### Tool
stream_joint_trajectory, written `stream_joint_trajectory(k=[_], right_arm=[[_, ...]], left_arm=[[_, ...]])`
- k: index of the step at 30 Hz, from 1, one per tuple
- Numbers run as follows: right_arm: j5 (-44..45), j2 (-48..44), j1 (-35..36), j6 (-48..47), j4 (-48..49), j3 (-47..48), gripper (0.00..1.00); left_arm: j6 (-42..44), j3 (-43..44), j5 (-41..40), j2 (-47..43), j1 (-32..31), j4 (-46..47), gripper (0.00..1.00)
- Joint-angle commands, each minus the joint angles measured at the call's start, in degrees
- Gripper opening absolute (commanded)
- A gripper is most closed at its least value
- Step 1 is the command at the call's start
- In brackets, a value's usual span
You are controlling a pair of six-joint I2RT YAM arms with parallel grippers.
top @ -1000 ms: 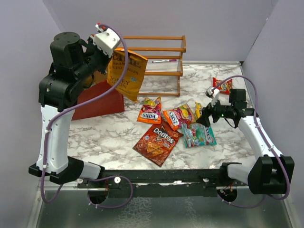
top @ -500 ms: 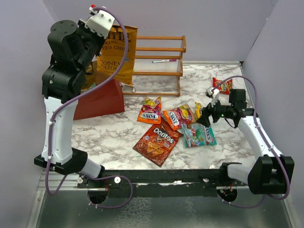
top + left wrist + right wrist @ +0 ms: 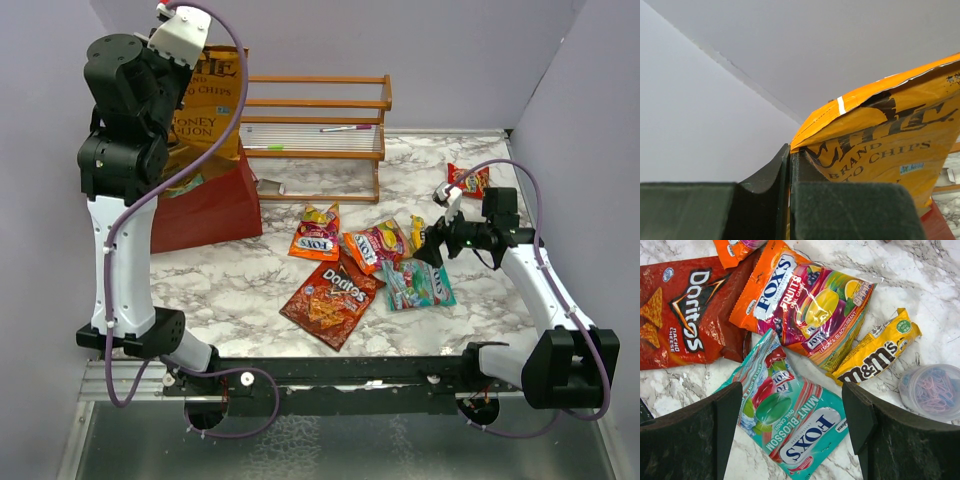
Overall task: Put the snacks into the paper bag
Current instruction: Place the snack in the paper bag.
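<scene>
A view from above shows a marble table (image 3: 250, 290) with two robot arms mounted along the bottom edge of the frame. In the upper left, the left gripper (image 3: 790, 172) is raised high with its jaws pressed together on the top corner of a large orange Kettle chips bag (image 3: 208, 100). The chips bag hangs down toward the open mouth of the red paper bag (image 3: 205, 210), which sits at the left of the frame. The arm hides the chips bag's lower edge, so whether it is already inside cannot be told.

At the right, the right gripper (image 3: 787, 405) hovers with its jaws wide apart and holds nothing. It is directly over a teal Fox's mint pack (image 3: 790, 425). Close by lie a dark red Doritos bag (image 3: 332, 297), an orange Fox's fruit pack (image 3: 805, 300), a yellow M&M's pack (image 3: 875, 347) and a small translucent cup (image 3: 929, 392). A wooden rack (image 3: 320, 130) stands at the back.

The chips bag is held only by one corner of its seam and could slip or swing. If its wide bottom catches the paper bag's rim, it may tip the bag over or fall outside it. On the right, closing over the crowded packs could pinch a neighbouring pack or knock the cup.
</scene>
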Motion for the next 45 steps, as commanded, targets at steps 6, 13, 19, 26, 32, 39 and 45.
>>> stream_joint_trajectory(k=[6, 13, 19, 26, 32, 39, 45], right_arm=[[0.7, -0.1, 0.3, 0.2, 1.7, -0.4, 0.81], [0.5, 0.1, 0.3, 0.2, 1.7, -0.4, 0.81], [0.5, 0.1, 0.3, 0.2, 1.6, -0.5, 0.81], [0.6, 0.1, 0.3, 0.1, 1.5, -0.5, 0.81], [0.8, 0.1, 0.3, 0.1, 1.6, -0.5, 0.81], [0.9, 0.2, 0.3, 0.1, 1.6, -0.5, 0.81], [0.9, 0.2, 0.3, 0.1, 1.6, -0.5, 0.81]], left_arm=[[1.8, -5.3, -5.6, -3.7, 3.7, 5.3, 0.0], [1.8, -10.4, -5.0, -5.7, 5.2, 6.5, 0.0], [0.6, -8.9, -3.7, -5.7, 5.9, 6.2, 0.0], [0.1, -5.0, -2.9, -4.0, 6.3, 5.7, 0.0], [0.4, -1.9, -3.4, -1.5, 6.5, 6.1, 0.0], [3.1, -10.7, -6.0, -3.5, 6.6, 10.5, 0.0], [4.0, -14.3, -7.1, -4.4, 7.1, 11.6, 0.0]])
